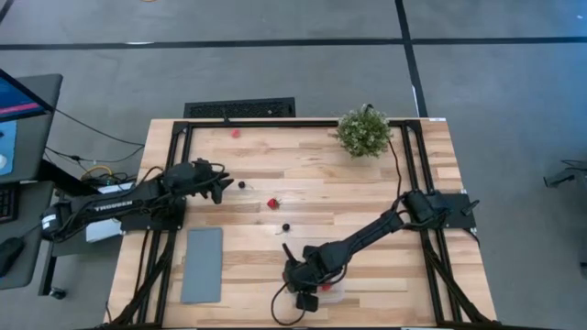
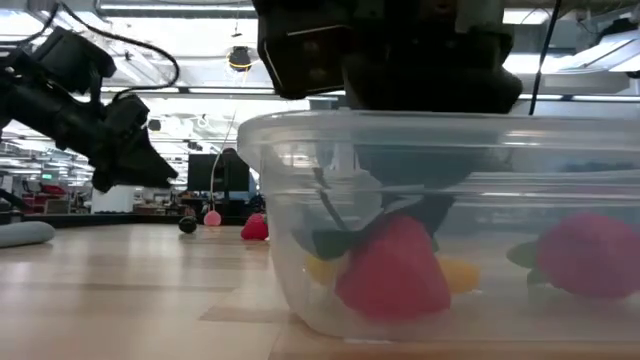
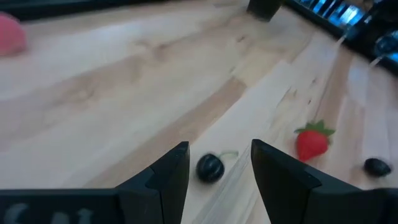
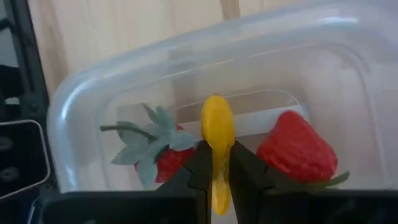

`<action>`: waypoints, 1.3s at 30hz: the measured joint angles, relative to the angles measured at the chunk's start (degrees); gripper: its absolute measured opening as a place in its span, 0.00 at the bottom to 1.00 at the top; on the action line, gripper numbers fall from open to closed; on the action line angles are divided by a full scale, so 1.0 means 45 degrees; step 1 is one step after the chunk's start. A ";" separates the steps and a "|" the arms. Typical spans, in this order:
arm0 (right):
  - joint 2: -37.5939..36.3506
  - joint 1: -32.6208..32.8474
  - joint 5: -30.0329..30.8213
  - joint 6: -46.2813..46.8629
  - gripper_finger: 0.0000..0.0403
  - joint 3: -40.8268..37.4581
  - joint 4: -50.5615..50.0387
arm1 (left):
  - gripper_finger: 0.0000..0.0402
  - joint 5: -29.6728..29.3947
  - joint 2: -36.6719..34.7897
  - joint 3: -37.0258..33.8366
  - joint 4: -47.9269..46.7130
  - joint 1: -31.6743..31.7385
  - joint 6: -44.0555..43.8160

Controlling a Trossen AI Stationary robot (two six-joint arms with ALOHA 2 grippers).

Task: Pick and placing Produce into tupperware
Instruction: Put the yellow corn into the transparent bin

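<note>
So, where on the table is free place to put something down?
Bare wood lies between the potted plant and right arm, also between the grey slab and tupperware. Crowded: the middle, with a strawberry and black berries.

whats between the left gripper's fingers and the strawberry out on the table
One black berry lies just ahead of the open left gripper; past it, bare wood up to the strawberry. The left wrist view shows this; the high view agrees.

Left gripper (image 3: pixel 214 165) at nine o'clock, fingers parted, empty. Right gripper (image 4: pixel 216 168) at six o'clock, fingers clamped, pointing down.
</note>
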 joint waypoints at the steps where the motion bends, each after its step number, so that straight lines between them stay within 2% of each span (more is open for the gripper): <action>1: 0.0000 0.0005 -0.0002 -0.0002 0.15 -0.0002 -0.0004 | 0.41 0.0007 0.0072 0.0005 -0.0025 -0.0005 -0.0001; 18: 0.0000 0.0000 -0.0015 -0.0017 0.17 -0.0002 -0.0046 | 0.41 -0.0015 0.0118 0.0000 -0.0014 -0.0003 -0.0001; 22: 0.0000 0.0000 -0.0015 -0.0017 0.24 -0.0002 -0.0047 | 0.41 -0.0015 0.0118 0.0000 -0.0014 0.0000 -0.0001; 31: -0.0232 -0.0005 0.0000 -0.0036 0.45 -0.0023 -0.0313 | 0.41 -0.0019 0.0118 0.0000 -0.0009 -0.0002 -0.0001; 39: -0.0880 -0.0112 0.0002 0.0051 0.53 0.0011 -0.0940 | 0.41 -0.0024 0.0118 0.0000 -0.0009 -0.0004 -0.0002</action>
